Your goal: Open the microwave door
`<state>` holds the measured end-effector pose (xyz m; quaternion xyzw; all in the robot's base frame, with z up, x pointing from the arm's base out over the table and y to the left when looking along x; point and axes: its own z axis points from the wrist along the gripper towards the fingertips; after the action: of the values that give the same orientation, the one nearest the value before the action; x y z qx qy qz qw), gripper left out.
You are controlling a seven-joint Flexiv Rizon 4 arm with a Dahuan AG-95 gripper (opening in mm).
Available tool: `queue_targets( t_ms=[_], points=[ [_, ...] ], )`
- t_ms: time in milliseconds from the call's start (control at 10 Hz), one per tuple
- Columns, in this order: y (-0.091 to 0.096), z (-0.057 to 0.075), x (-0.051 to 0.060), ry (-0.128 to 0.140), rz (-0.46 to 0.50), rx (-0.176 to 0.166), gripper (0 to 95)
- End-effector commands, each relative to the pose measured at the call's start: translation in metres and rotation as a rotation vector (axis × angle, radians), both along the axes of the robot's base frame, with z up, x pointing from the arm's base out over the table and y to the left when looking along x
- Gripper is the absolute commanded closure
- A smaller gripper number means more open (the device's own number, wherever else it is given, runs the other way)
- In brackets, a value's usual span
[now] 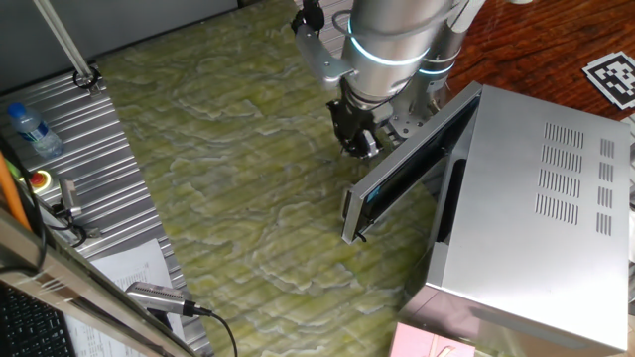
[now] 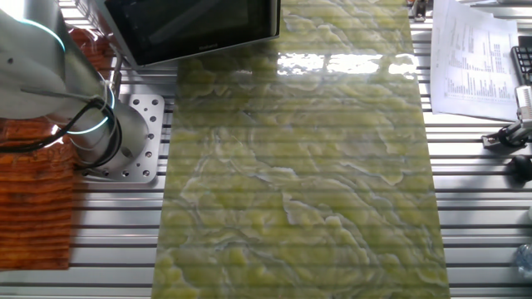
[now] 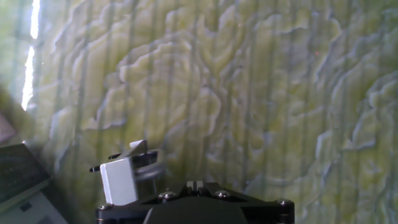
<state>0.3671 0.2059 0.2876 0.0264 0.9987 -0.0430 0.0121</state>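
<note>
The silver microwave [image 1: 536, 208] stands at the right of the table. Its door [image 1: 412, 164], a dark glass panel in a silver frame, is swung partway out, with a gap at the cavity. The slim bar handle [image 1: 349, 213] runs along the door's free edge. My gripper [image 1: 359, 144] hangs just left of the door's outer face, above the handle; I cannot tell whether it touches. In the hand view the fingertips [image 3: 195, 183] sit pressed together with nothing between them, over the green mat. A corner of the door [image 3: 18, 180] shows at lower left. The other fixed view shows the door [image 2: 199, 25] at top left.
A green marbled mat [image 1: 228, 169] covers the table. A pink box [image 1: 437, 342] sits in front of the microwave. A water bottle [image 1: 30, 129], a red button [image 1: 40, 179] and papers [image 1: 129, 268] lie at the left. The arm's base [image 2: 125, 141] is bolted beside the mat.
</note>
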Motion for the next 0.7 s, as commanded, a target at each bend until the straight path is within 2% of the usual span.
queue_targets(
  t_ms=[100,400,500,600,700],
  points=[
    [-0.005,-0.001,0.0,-0.008,-0.028,0.026,95.0],
    [-0.045,-0.008,0.015,-0.006,0.024,0.017,95.0],
    [-0.062,-0.014,0.021,-0.008,0.046,0.015,95.0],
    [-0.068,-0.016,0.023,-0.009,0.051,0.014,95.0],
    [-0.085,-0.025,0.029,-0.013,0.063,0.008,95.0]
  ],
)
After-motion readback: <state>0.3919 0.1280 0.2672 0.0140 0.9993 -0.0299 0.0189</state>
